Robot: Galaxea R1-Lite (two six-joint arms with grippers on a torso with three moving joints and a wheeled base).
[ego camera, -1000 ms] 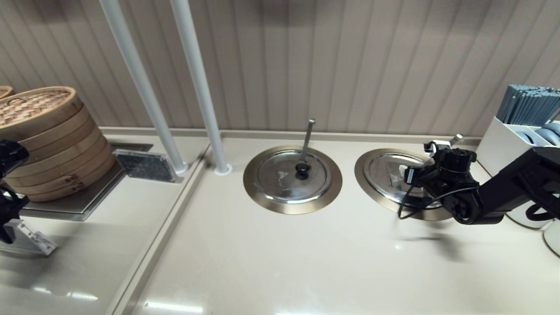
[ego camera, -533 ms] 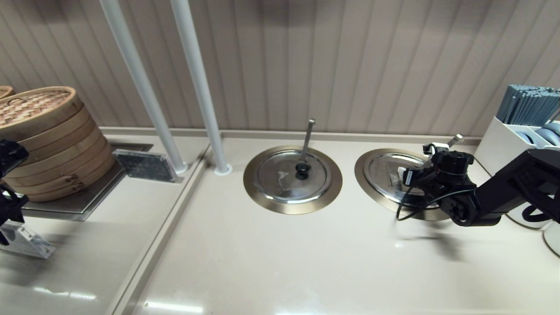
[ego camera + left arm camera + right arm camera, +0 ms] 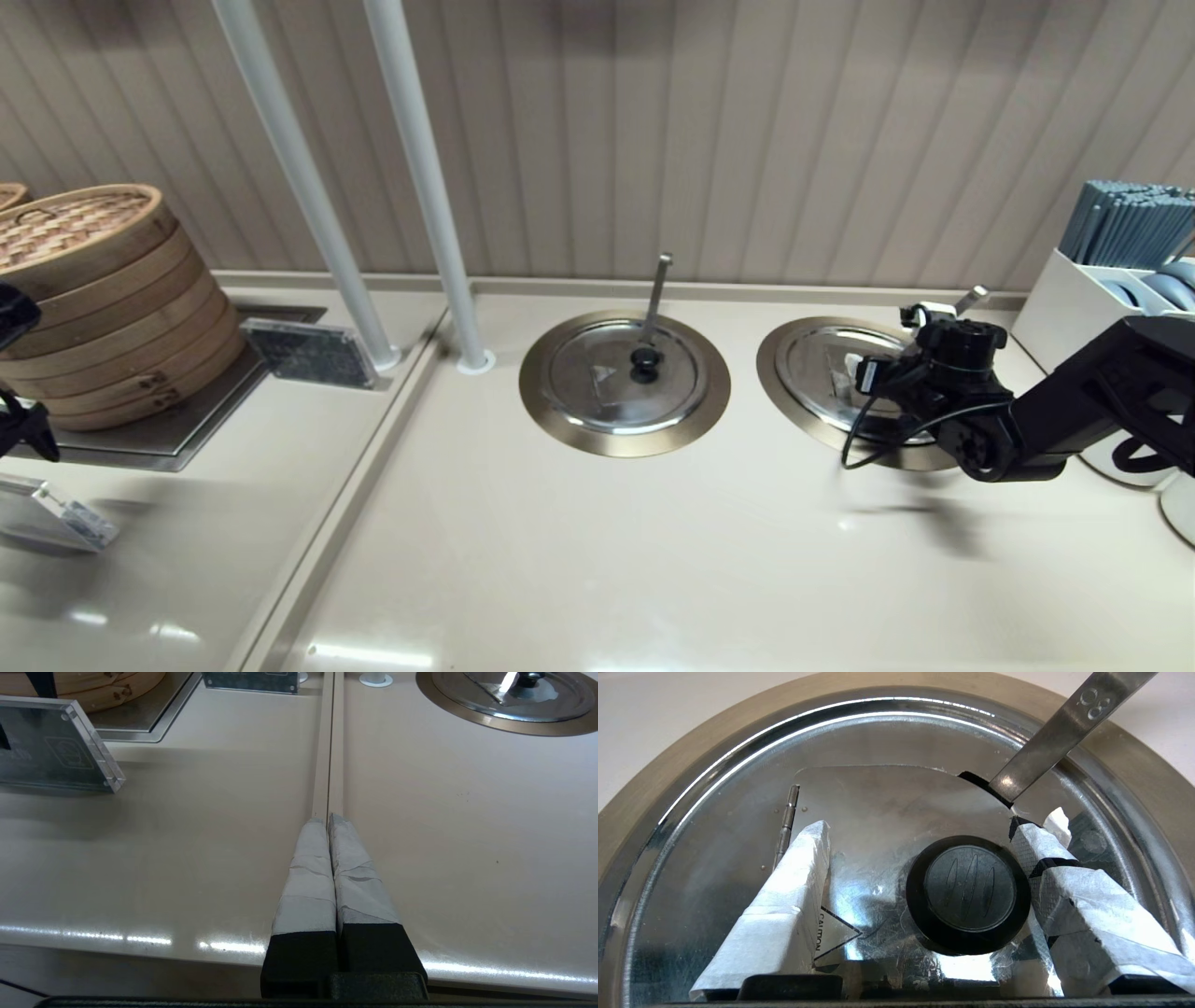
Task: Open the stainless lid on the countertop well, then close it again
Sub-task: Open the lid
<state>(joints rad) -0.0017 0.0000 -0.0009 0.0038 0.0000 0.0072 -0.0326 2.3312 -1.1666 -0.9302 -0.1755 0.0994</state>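
Observation:
The stainless lid (image 3: 826, 364) lies closed in the countertop well, whose bronze collar (image 3: 775, 359) rings it; the slanting ladle handle (image 3: 971, 299) sticks out at its far side. My right gripper (image 3: 882, 378) hovers right over it. In the right wrist view the gripper (image 3: 924, 828) is open. The black knob (image 3: 969, 891) sits between the taped fingers, close to one finger (image 3: 1064, 877) and well apart from the other. The lid (image 3: 887, 798), its caution triangle (image 3: 833, 935) and the handle (image 3: 1055, 732) show. My left gripper (image 3: 328, 820) is shut and empty, parked low at the front left.
The twin lid (image 3: 624, 375) with an upright ladle handle sits at the centre. Bamboo steamers (image 3: 103, 299) stand far left, two white poles (image 3: 425, 187) at the back. An acrylic sign (image 3: 51, 746) lies near my left gripper. A white utensil holder (image 3: 1111, 271) stands far right.
My right gripper has edged slightly left over the lid, staying open. The left arm has drawn a little further out of the head view.

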